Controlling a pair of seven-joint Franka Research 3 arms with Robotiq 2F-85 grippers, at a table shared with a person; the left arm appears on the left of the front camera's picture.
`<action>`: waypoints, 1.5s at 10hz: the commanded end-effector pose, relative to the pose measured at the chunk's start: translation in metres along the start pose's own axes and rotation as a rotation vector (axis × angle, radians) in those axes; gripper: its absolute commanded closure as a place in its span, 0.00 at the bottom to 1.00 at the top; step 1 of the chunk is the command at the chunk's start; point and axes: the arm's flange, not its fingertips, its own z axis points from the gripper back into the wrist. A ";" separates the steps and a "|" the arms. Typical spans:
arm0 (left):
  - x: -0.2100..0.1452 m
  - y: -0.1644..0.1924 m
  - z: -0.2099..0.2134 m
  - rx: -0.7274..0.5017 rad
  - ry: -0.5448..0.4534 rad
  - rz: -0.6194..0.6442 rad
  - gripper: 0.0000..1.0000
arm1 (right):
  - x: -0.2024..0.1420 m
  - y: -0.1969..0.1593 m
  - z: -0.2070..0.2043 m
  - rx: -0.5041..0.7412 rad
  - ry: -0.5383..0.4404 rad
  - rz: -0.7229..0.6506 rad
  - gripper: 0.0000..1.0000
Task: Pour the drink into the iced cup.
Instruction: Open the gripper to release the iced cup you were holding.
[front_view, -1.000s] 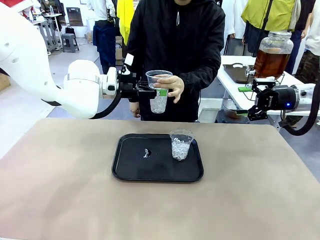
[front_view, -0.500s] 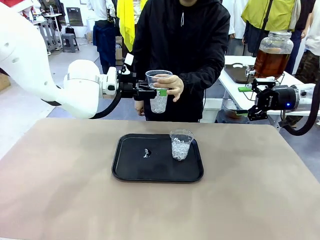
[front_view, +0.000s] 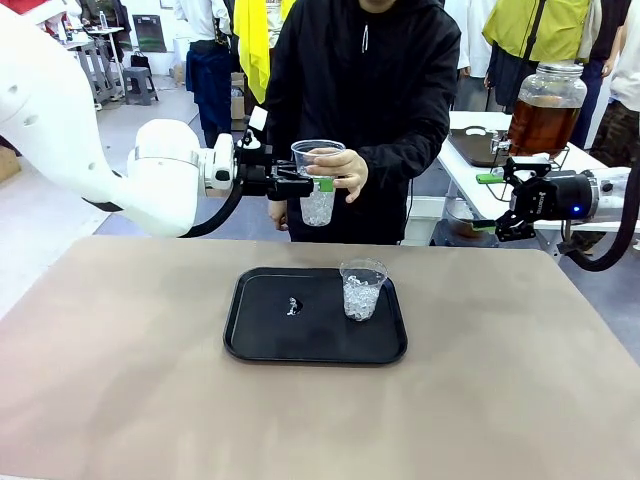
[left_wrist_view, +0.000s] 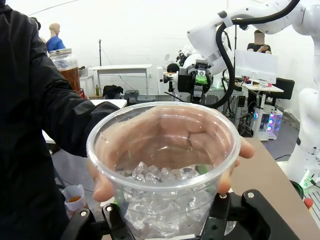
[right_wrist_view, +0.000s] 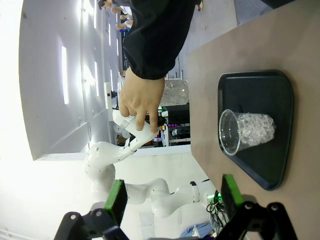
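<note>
**Step in hand.** Handover of the cup, ahead of filling. No drink has reached the ice yet.

**Left gripper** (front_view: 316, 187). Fingers are closed on the lower wall of the iced cup (front_view: 318, 180), one green pad pressed to its near side. It holds the cup upright in the air above the table (front_view: 120, 380). The person's hand (front_view: 343, 172) wraps the same cup from the far side of the fingers, so it is shared between two holders.

**Right gripper** (front_view: 490, 203). Fingers are spread wide with nothing between them.

**Iced cup.** Clear plastic, about half full of crushed ice. In the left wrist view (left_wrist_view: 162, 165) its rim is open and level, and the ice looks dry.

**Drink** (front_view: 540, 125). Amber-brown, translucent, tea-like. It fills the lower part of a lidded glass dispenser jar (front_view: 548, 100) on a side table (front_view: 460, 175). It sits above and beyond the right gripper's fingers and is well apart from the left gripper's fingers. The spigot is too small to make out.

**Other items.** A second cup (front_view: 361, 288) of ice stands on a black tray (front_view: 260, 340), below the left fingers and off to one side.

**Next move, as judged.** The left gripper must let go. The left fingers must then draw back, leaving the cup in the person's hand. The free right gripper is likely meant to work the tap. The thin wall may buckle if squeezed hard.
</note>
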 end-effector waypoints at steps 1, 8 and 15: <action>0.003 -0.003 0.001 -0.006 -0.015 -0.019 0.36 | 0.000 0.003 0.000 0.002 -0.001 0.001 0.00; -0.003 0.001 0.007 0.000 0.010 0.018 0.00 | 0.000 0.003 0.000 0.002 -0.001 0.001 0.00; -0.027 -0.025 0.101 -0.015 0.025 -0.001 0.00 | 0.000 0.003 0.000 0.002 -0.001 0.001 0.00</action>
